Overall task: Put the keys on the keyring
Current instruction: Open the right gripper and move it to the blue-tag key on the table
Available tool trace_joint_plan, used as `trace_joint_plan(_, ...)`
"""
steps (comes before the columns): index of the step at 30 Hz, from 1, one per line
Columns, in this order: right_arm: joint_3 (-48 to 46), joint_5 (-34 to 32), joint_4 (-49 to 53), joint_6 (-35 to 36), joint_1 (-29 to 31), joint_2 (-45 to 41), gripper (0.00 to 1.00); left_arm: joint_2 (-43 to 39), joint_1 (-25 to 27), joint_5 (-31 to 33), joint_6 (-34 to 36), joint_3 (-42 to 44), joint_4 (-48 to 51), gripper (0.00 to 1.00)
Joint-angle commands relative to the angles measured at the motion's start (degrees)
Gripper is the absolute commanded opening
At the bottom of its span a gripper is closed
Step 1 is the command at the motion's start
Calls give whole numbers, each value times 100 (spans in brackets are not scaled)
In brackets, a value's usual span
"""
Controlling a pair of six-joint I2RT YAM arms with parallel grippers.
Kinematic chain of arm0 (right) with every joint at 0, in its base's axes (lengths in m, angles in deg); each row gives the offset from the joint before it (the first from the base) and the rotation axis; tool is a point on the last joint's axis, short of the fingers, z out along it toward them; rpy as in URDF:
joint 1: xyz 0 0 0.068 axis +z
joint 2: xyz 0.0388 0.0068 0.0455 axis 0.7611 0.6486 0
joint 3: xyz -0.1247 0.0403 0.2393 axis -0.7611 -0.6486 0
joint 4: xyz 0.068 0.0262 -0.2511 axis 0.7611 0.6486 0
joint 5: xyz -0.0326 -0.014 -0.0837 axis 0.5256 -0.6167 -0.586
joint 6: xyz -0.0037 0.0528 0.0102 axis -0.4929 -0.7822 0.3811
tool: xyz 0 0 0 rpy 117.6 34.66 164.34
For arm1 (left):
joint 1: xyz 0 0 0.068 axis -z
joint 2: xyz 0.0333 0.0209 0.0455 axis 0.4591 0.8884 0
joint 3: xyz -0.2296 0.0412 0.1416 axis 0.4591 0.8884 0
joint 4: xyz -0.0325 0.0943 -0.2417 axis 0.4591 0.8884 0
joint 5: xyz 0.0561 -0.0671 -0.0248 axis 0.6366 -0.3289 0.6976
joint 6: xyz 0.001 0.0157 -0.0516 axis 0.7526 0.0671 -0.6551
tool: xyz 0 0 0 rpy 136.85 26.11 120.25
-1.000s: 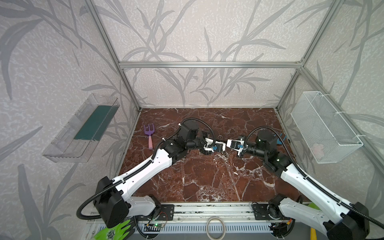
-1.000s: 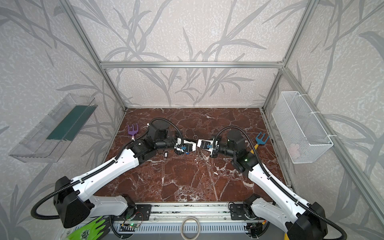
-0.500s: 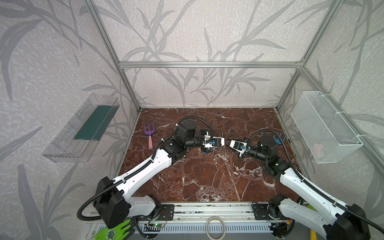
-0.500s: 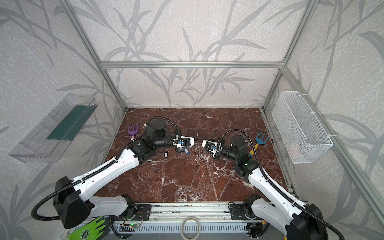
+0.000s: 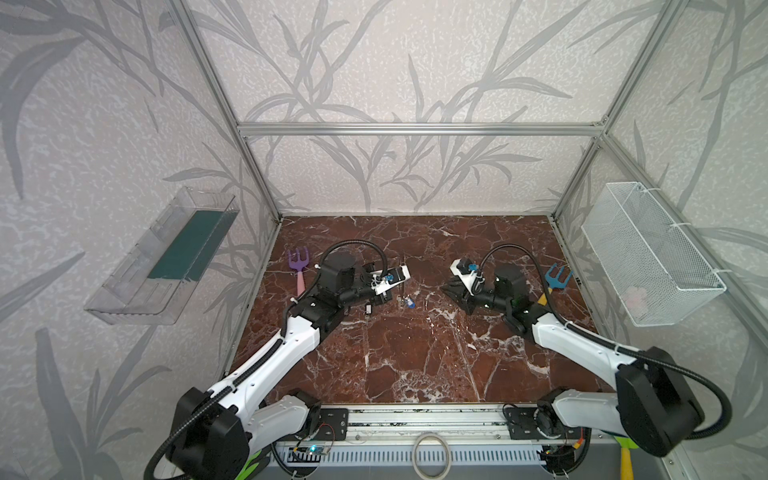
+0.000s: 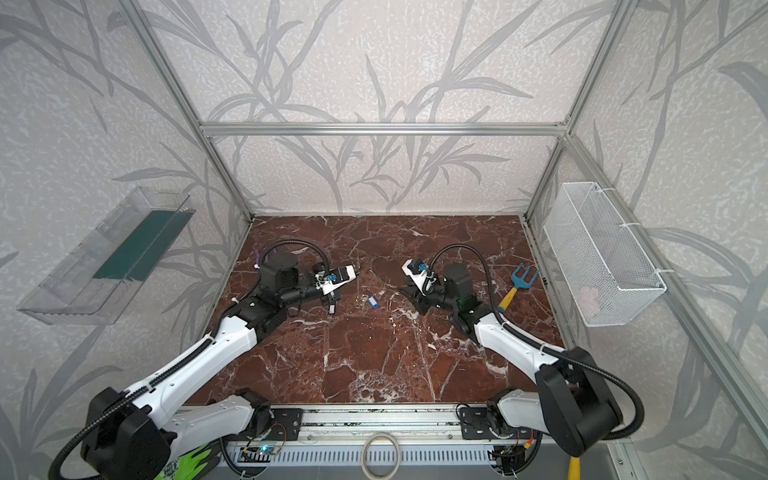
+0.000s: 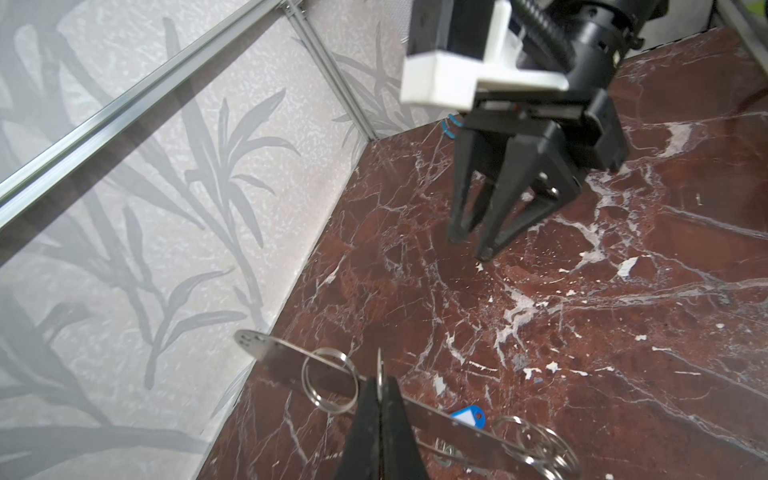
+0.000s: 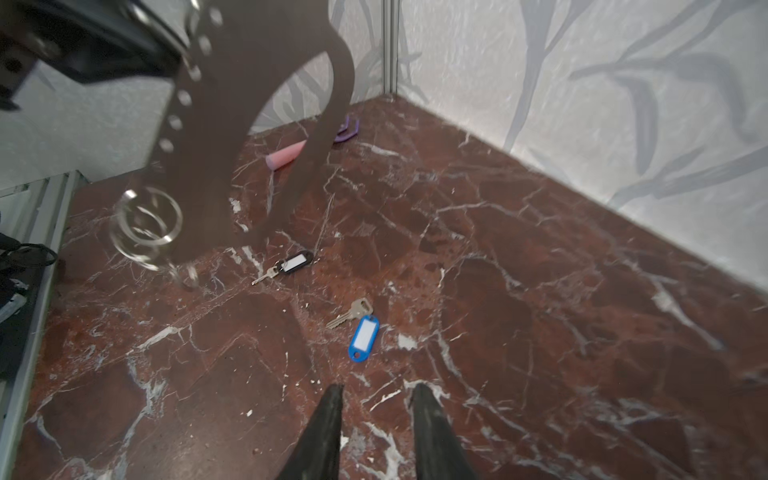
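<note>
Blue-tagged key (image 8: 351, 316): flat on marble floor (image 8: 540, 291), just ahead of right claw (image 8: 376, 392), jaws apart, empty. Black-tagged key (image 8: 286, 266) farther ahead, near keyring plate (image 8: 208, 124) pinched by left claw (image 7: 380, 380). Keys light, thin, slippery (take plastic tag (image 8: 364, 337)); plate stiff.

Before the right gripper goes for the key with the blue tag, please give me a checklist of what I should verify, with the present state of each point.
1. Left gripper holds the keyring: ok, jaws shut on the plate.
2. Right gripper free: ok, jaws apart, nothing between them.
3. Blue-tag key reachable: ok, it lies flat on the table, just ahead of the right gripper.
4. Black-tag key out of the way: ok, it lies apart from the blue-tag key.
5. Keys on the keyring: not ok, both lie on the table.
6. Split rings ready to take a key: cannot tell.
</note>
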State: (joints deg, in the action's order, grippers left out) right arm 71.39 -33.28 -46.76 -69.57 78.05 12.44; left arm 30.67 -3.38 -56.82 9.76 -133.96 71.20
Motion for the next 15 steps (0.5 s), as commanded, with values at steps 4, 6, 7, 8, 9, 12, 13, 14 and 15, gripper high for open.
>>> trace_joint_plan(4,1171,138,313,209,373,1452,27,9,-690,-123,-108,28,-302,0)
trace_joint_plan(6,1531,360,312,377,376,1867,25,90,-791,-185,-26,-31,-388,0)
trace_joint_plan(7,1681,558,383,595,375,1997,26,129,-819,-209,19,-17,-493,0)
trace_joint_plan(8,1860,704,538,893,376,2327,26,173,-837,-215,90,-6,-556,0)
trace_joint_plan(9,2080,698,769,1147,371,2562,27,209,-867,-220,139,-10,-603,0)
trace_joint_plan(12,3026,687,1964,1728,380,3234,27,230,-927,-310,217,-36,-639,0)
trace_joint_plan(13,3297,666,2292,1857,380,3409,27,201,-949,-310,223,-43,-634,0)
trace_joint_plan(14,3537,581,2546,1984,386,3555,27,173,-971,-317,232,-63,-613,0)
trace_joint_plan(15,3728,527,2731,2173,397,3657,27,127,-993,-317,249,-84,-567,0)
